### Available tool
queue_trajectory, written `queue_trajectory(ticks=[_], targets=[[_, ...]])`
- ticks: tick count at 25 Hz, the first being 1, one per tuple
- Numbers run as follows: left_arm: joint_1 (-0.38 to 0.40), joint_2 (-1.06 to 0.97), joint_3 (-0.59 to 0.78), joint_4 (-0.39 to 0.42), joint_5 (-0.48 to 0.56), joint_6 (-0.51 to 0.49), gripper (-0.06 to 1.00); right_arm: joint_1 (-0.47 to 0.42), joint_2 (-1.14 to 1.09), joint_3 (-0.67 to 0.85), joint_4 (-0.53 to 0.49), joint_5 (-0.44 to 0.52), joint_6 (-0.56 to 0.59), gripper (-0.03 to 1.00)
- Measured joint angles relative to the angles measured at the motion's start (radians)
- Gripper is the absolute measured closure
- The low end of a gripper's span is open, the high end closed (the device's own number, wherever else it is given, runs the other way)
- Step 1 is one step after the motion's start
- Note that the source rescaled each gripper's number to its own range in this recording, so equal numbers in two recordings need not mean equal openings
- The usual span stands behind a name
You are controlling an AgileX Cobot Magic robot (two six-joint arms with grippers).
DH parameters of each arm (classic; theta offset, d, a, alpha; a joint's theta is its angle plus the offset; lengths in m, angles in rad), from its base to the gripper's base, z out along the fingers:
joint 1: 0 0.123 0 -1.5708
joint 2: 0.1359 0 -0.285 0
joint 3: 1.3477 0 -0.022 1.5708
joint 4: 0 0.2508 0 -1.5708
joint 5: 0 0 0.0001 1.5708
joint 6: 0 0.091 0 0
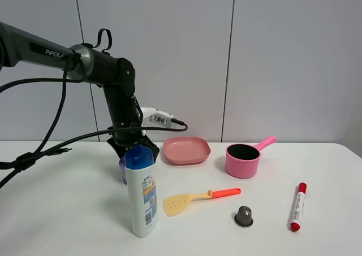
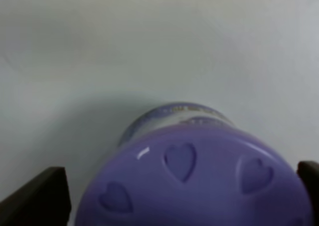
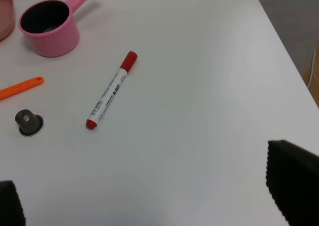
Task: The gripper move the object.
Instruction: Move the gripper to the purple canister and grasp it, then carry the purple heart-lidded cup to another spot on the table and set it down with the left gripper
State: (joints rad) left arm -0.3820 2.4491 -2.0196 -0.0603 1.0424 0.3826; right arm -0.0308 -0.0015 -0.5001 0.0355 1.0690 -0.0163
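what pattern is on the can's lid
The can lid is lilac with raised hearts; best in left wrist view.

lilac heart-embossed can [image 2: 192, 181] between two dark fingers [image 2: 37, 198]

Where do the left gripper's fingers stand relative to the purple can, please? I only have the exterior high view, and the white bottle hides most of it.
Observer: The left wrist view shows one dark finger of the left gripper on each side of the can. I cannot tell whether they touch it.
Operator: Thank you. Does the can look upright?
Observer: It seems so. Its lilac lid, embossed with hearts, faces the camera, and the labelled side runs down to the table.
Operator: And the other arm? It is outside my view.
Observer: The right wrist view shows the right gripper with its fingers wide apart and nothing between them, above the table near the red marker.
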Motion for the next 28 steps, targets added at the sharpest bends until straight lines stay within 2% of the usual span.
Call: queue_trajectory(ticks=[12,13,14,15,17,18,24,28], targets=[[0.000,0.017,0.000,0.002,-0.021,0.000,-0.01,0.000,0.000,0.000,0.000,0.000,0.000,-0.03],[0.000,0.018,0.000,0.002,-0.021,0.000,0.03,0.000,0.000,0.000,0.000,0.000,0.000,-0.03],[0.000,0.020,0.000,0.003,-0.023,0.000,0.14,0.000,0.000,0.000,0.000,0.000,0.000,-0.03],[0.000,0.022,0.000,0.003,-0.022,0.000,0.33,0.000,0.000,0.000,0.000,0.000,0.000,-0.03],[0.000,0.025,0.000,0.002,-0.023,0.000,0.86,0.000,0.000,0.000,0.000,0.000,0.000,-0.03],[0.000,0.027,0.000,0.002,-0.022,0.000,0.94,0.000,0.000,0.000,0.000,0.000,0.000,-0.03],[0.000,0.002,0.000,0.013,0.011,0.000,0.94,0.000,0.000,0.000,0.000,0.000,0.000,-0.03],[0.000,-0.086,-0.027,0.055,0.033,-0.002,0.94,0.000,0.000,0.000,0.000,0.000,0.000,-0.03]])
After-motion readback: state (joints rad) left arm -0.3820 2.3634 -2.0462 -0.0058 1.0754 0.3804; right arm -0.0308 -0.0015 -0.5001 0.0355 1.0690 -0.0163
